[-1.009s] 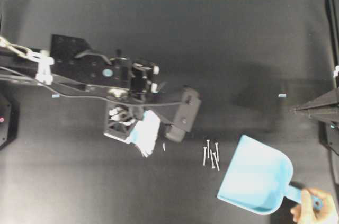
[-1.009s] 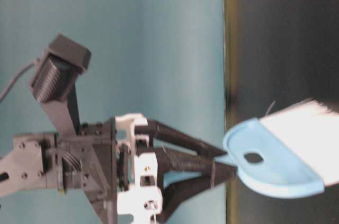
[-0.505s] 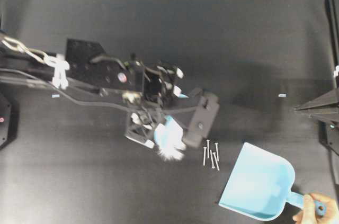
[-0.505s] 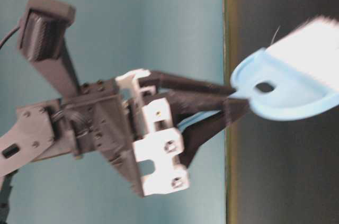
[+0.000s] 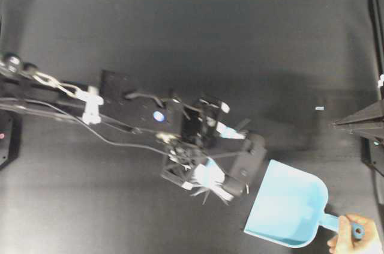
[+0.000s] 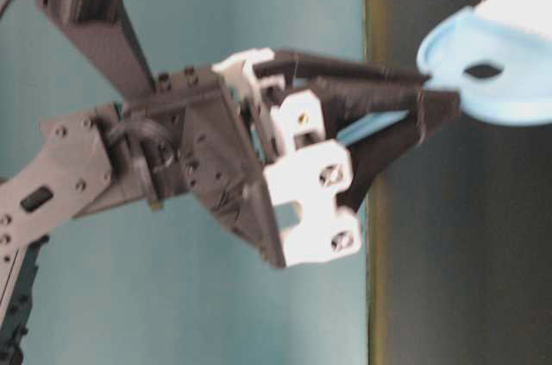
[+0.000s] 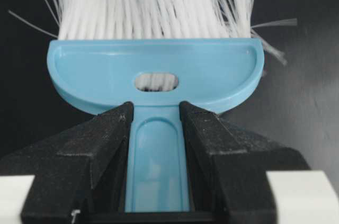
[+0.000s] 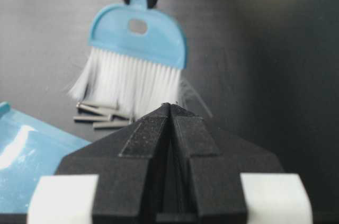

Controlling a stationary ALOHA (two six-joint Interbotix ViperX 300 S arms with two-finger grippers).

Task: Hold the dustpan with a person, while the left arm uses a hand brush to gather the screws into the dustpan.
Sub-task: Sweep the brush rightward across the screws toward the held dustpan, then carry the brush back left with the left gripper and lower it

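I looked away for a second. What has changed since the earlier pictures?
The left gripper, still shut on the hand brush, swept right and toward the lower edge of the overhead view; its bristles now reach the screws beside the dustpan mouth. The screws are now hidden under the arm overhead. The person's hand still holds the pan handle; the right gripper stays shut and parked.

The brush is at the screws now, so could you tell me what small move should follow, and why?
Probably a short sweep toward the dustpan. The brush has its bristles on the screws, which lie just short of the pan's mouth, and the hand holds the pan's handle.
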